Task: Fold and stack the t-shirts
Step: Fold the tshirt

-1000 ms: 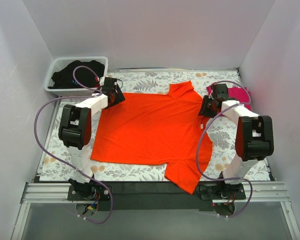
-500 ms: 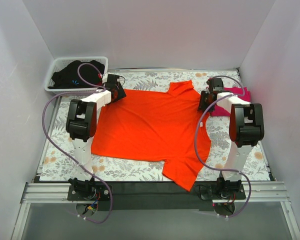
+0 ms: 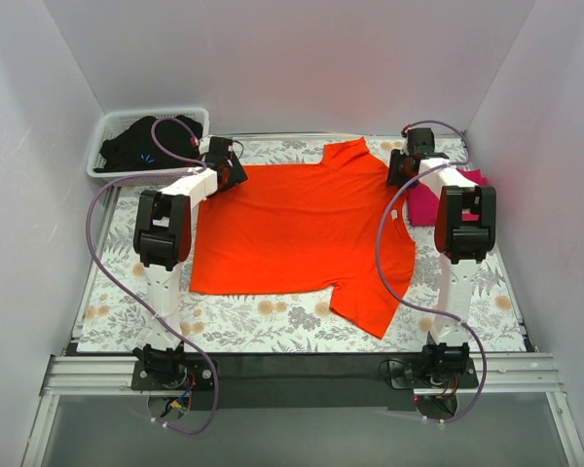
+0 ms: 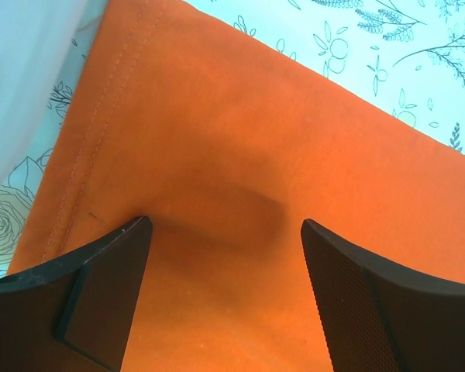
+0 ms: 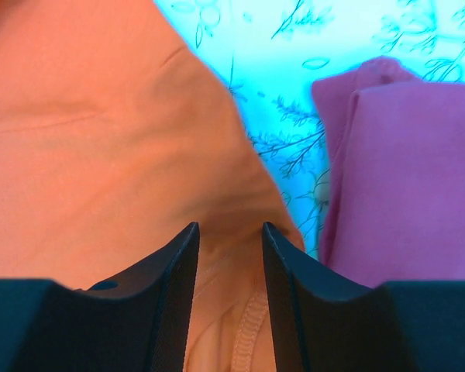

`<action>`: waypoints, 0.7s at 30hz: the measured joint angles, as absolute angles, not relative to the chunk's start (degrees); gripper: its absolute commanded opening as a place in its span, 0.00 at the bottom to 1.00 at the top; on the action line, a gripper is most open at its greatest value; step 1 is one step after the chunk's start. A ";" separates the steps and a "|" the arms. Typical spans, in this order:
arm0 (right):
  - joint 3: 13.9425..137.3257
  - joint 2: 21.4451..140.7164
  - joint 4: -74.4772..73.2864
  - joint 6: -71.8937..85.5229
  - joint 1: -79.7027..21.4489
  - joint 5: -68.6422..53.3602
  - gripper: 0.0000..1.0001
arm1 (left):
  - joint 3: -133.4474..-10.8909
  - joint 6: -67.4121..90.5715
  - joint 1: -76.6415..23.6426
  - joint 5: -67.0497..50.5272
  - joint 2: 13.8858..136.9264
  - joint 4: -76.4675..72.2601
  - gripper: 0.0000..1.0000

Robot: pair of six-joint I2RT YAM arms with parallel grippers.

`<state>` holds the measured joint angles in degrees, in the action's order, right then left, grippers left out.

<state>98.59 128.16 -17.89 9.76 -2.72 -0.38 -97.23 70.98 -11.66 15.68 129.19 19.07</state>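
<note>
The bright orange t-shirt (image 3: 302, 229) lies spread flat on the flowered table cover, one sleeve toward the near right. My left gripper (image 3: 229, 170) is at its far left corner; in the left wrist view (image 4: 225, 232) the jaws stand wide apart over the orange cloth (image 4: 256, 139), near its hem. My right gripper (image 3: 401, 173) is at the shirt's far right edge; in the right wrist view (image 5: 231, 232) the jaws are part open over a fold of orange cloth (image 5: 101, 139). The magenta-pink t-shirt (image 3: 419, 204) lies folded just right of it, partly under the right arm, and shows in the right wrist view (image 5: 403, 170).
A white basket (image 3: 107, 131) holding dark clothing (image 3: 141, 141) stands at the far left corner. White walls close in the table on the left, back and right. Purple cables loop from both arms.
Both grippers have moved toward the far wall, dragging the orange t-shirt with them; its near edge and sleeve have slid away from the table's front edge.
</note>
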 measured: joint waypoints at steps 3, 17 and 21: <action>99.44 127.90 -18.22 9.30 -2.59 -1.19 0.42 | -97.38 71.00 -11.62 14.48 128.84 19.66 0.74; 75.55 92.20 -23.03 11.86 -2.68 -3.25 0.54 | -76.71 75.85 -19.92 10.96 91.85 26.28 0.75; 63.70 81.69 -24.60 13.37 -2.70 -4.93 0.54 | -63.09 79.64 -20.32 12.73 74.13 30.85 0.73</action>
<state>63.70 81.69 -24.60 13.37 -2.70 -4.93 -63.09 79.64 -20.32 12.73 74.13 30.85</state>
